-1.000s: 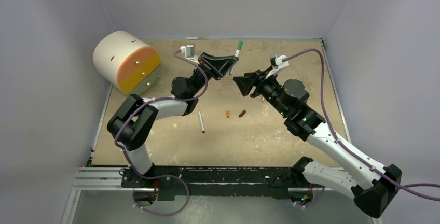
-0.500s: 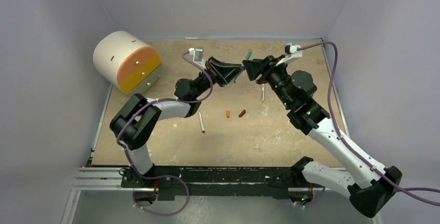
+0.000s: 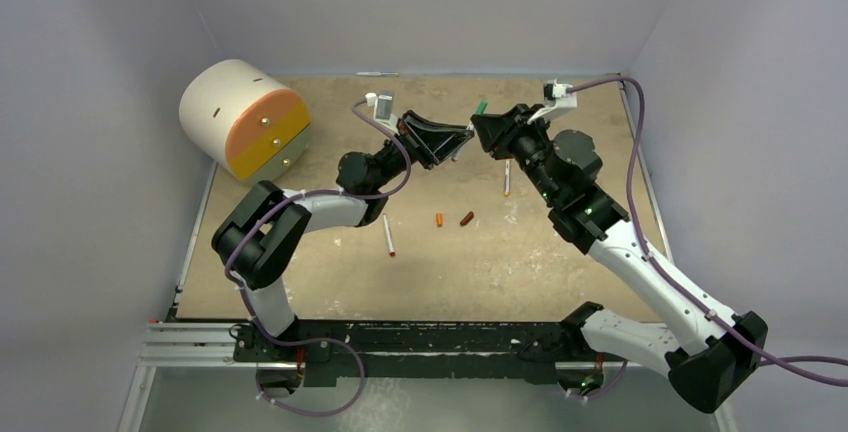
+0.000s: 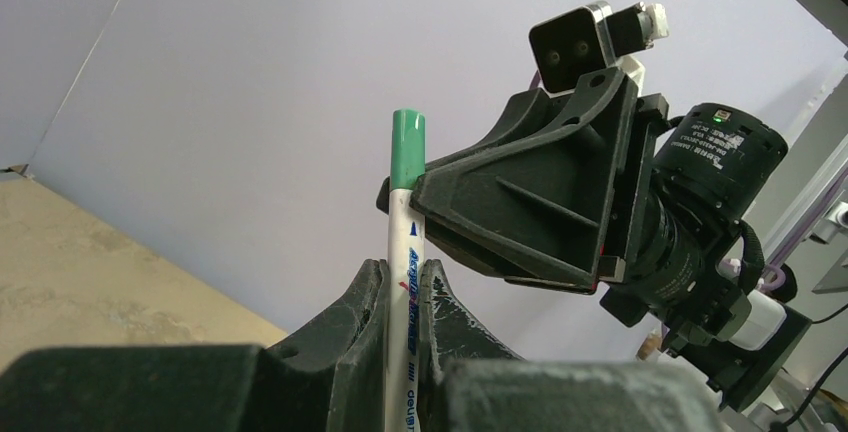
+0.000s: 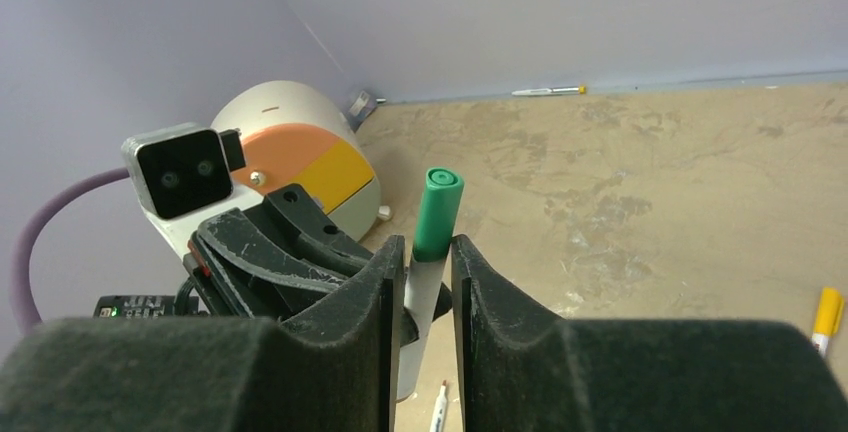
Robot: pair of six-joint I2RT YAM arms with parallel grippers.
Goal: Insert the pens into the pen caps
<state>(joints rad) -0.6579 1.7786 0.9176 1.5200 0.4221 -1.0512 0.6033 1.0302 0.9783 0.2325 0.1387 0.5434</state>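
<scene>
over your tan worktop (image 3: pixel 560 262), left jaws clamp a pen (image 4: pixel 403 282) already wearing its green cap (image 4: pixel 407 147), right jaws flank it, grip unclear; other pens (image 3: pixel 388 236) and two caps (image 3: pixel 439 219) lie loose.

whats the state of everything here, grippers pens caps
left gripper: shut on green-capped pen
green-capped pen: cap on, held off the table
right gripper: fingers either side of that pen, grip unclear
red-ended pen: lying loose, looks uncapped
orange cap: loose on table
dark cap: loose on table
yellow-ended pen: lying loose
</scene>
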